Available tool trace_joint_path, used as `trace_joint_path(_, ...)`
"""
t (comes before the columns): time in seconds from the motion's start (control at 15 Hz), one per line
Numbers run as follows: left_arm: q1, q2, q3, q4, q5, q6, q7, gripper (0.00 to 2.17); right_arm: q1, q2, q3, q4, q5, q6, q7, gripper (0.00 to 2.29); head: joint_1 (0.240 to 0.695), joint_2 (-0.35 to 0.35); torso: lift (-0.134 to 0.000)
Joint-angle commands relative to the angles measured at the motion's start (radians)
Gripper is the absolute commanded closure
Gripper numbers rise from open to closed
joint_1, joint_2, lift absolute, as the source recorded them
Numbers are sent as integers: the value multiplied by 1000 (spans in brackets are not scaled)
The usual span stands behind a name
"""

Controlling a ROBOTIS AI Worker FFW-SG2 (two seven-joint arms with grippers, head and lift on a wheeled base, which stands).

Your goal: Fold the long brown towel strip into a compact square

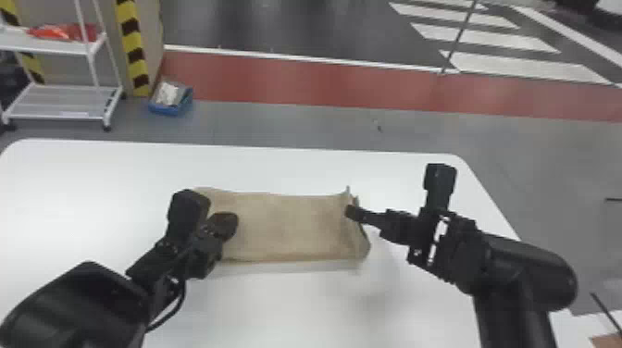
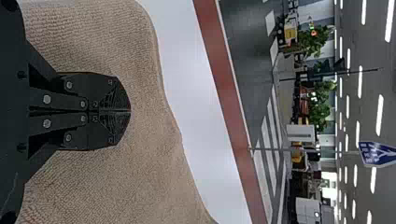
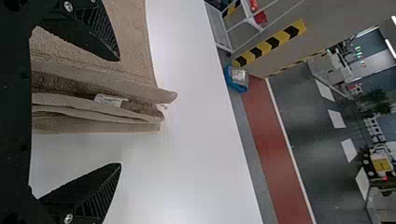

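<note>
The brown towel (image 1: pixel 287 226) lies across the table as a wide rectangle, its right end raised in upright folds. My left gripper (image 1: pixel 227 224) is over the towel's left part. In the left wrist view, that gripper (image 2: pixel 130 111) is shut, fingertips together, against the ribbed towel (image 2: pixel 154 154). At the right end is my right gripper (image 1: pixel 358 214). The right wrist view has this gripper (image 3: pixel 120 112) open, one finger over the towel (image 3: pixel 133 42) and the other above bare table. Layered folds with a white label (image 3: pixel 110 100) stand between the fingers; contact cannot be told.
The white table (image 1: pixel 287 305) extends around the towel, its rounded far right corner beyond the right gripper. On the floor behind are a white shelf rack (image 1: pixel 69 99) and a blue bin (image 1: pixel 170 107).
</note>
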Motion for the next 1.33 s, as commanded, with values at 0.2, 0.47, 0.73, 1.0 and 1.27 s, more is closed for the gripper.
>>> trace_joint_path(0.2, -3, 5, 5, -1, -1, 32, -2, 1858, -71, -2, 44, 13, 81, 176, -16, 191, 695, -197, -124)
trace_joint_path(0.47, -1, 8, 6, -11, 2, 35, -3, 1858, -143, -3, 77, 35, 124, 311, -16, 350, 695, -189, -124)
trace_joint_path(0.73, 4, 9, 9, -17, 3, 35, -5, 1858, -191, -2, 103, 55, 168, 427, -19, 410, 695, -182, -124)
trace_joint_path(1.0, 4, 11, 9, -21, 5, 35, -6, 1858, -199, -3, 109, 59, 175, 427, -19, 593, 695, -182, -124)
trace_joint_path(1.27, 7, 11, 9, -28, 6, 38, -8, 1858, -218, -8, 95, 93, 178, 427, -10, 1001, 695, -188, -124)
